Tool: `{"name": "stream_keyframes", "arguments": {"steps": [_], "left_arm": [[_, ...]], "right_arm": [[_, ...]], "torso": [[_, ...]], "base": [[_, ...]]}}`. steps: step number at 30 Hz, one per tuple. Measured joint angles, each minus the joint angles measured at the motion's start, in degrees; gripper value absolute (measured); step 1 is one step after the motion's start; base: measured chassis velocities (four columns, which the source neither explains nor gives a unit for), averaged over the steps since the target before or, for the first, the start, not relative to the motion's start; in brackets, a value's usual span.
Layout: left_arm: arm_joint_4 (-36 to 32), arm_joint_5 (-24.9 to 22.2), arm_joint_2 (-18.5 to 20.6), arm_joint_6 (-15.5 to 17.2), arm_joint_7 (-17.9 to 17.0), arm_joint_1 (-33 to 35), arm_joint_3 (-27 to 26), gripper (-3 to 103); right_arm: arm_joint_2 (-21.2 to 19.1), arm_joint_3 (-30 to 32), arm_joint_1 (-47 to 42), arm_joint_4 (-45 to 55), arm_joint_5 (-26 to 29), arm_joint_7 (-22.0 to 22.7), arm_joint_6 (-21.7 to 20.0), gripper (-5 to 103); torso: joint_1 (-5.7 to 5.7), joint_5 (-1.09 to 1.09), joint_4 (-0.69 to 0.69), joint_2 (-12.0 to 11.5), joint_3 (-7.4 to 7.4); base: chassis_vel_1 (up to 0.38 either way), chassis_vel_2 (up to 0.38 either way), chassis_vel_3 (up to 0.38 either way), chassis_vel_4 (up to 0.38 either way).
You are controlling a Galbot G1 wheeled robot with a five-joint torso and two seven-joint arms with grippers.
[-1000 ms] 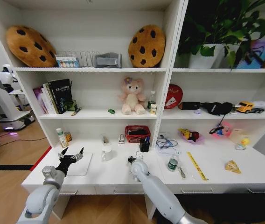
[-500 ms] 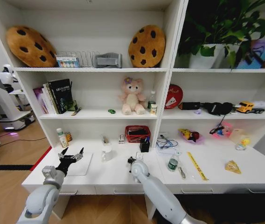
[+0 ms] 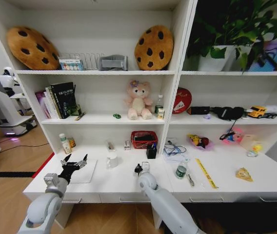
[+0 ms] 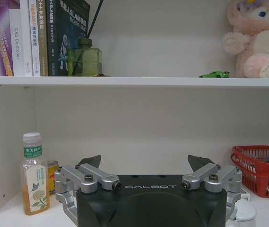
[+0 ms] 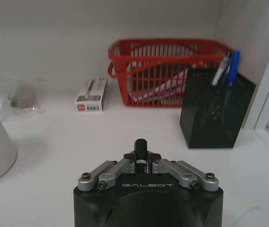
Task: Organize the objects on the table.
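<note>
1. At the far left of the table (image 3: pixel 119 187), a clear bottle (image 3: pixel 64 144) with a pale label and white cap stood against the shelf's side panel, beside a small orange-lidded jar.
2. The left gripper (image 3: pixel 73 162) hovered over a flat white pad (image 3: pixel 85 171) near the desk's left end, its fingers spread wide and holding nothing; in its wrist view (image 4: pixel 146 165) both dark fingertips stood well apart.
3. Just right of it, the white cup (image 3: pixel 112 159) stood upright on the desk, apart from both grippers.
4. The right gripper (image 3: pixel 139 168) was clenched on a black pen (image 5: pixel 140 150), which stood upright between the closed fingers, above the middle of the desk.
5. Behind that gripper sat a red basket (image 5: pixel 165 71) and, to its right, a black mesh pen holder (image 5: pixel 214 109) with blue pens inside, near the shelf divider.
6. Further right lay a green-labelled bottle (image 3: pixel 180 171), a loose pen (image 3: pixel 190 180) and the yellow ruler (image 3: pixel 206 173), all well apart from the right gripper.
7. The desk was smooth and white with drawer handles along its front; shelves above held books, a tiny green toy car (image 3: pixel 116 116) and a potted plant, with wooden floor at the left.
</note>
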Motion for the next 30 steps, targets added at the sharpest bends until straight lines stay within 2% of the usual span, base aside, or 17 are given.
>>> {"name": "stream_keyframes", "arguments": {"steps": [3,7,9,11,19,24,30], "left_arm": [[0.00,0.00,0.00,0.00,0.00,0.00,0.00,100],[0.00,0.00,0.00,0.00,0.00,0.00,0.00,100],[0.00,0.00,0.00,0.00,0.00,0.00,0.00,100],[0.00,0.00,0.00,0.00,0.00,-0.01,0.00,100],[0.00,0.00,0.00,0.00,0.00,0.00,0.00,100],[0.00,0.00,0.00,0.00,0.00,0.00,0.00,100],[0.00,0.00,0.00,0.00,0.00,0.00,0.00,100]], "right_arm": [[-0.70,0.32,0.79,-0.03,-5.35,-3.32,1.77,11],[-0.87,1.13,1.50,-0.35,-8.60,-5.20,3.28,11],[-1.14,2.84,2.96,-1.67,-14.52,-8.92,6.74,11],[-1.28,3.68,3.76,-2.11,-16.27,-10.57,7.77,11],[-1.79,6.30,6.91,-3.85,-18.51,-15.61,9.30,11],[-2.22,9.11,11.63,-8.70,-18.69,-22.38,11.95,11],[-2.12,12.20,13.31,-15.11,-20.45,-27.31,14.61,11]], "torso": [[0.00,-0.01,0.00,0.00,-0.01],[0.00,-0.01,0.01,0.01,-0.02],[0.00,0.00,0.01,0.01,-0.02],[0.00,-0.01,0.01,0.01,-0.02],[0.00,0.00,0.01,0.02,-0.02],[-0.01,-0.01,0.01,0.02,-0.02],[-0.01,0.00,0.00,0.02,-0.02]], "base": [[0.000,0.000,0.000,0.000],[0.000,0.000,0.000,0.000],[0.000,0.000,0.000,0.000],[0.000,0.000,0.000,0.000],[0.000,0.000,0.000,0.000],[0.000,0.000,0.000,0.000],[0.000,0.000,0.000,0.000]]}}
